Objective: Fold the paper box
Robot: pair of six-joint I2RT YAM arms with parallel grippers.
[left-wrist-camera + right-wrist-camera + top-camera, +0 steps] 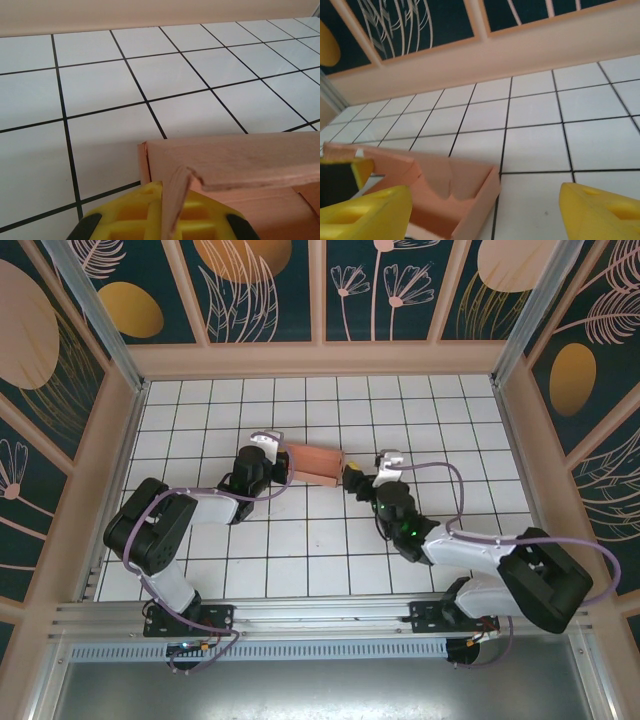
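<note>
a white tiled table [300,560] with dark grout lines sits inside peach-framed walls hung with dark floral panels [260,280]. near the middle of the tiles lies the paper box [314,463], salmon-pink and partly formed, its open inside facing up. the left gripper [278,455] is at the box's left end, yellow fingers [135,215] pinched tight on a thin card flap standing between them. the right gripper [352,478] sits just beside the box's right end, jaws spread wide with nothing between them; i can't tell whether a finger touches the card.
</note>
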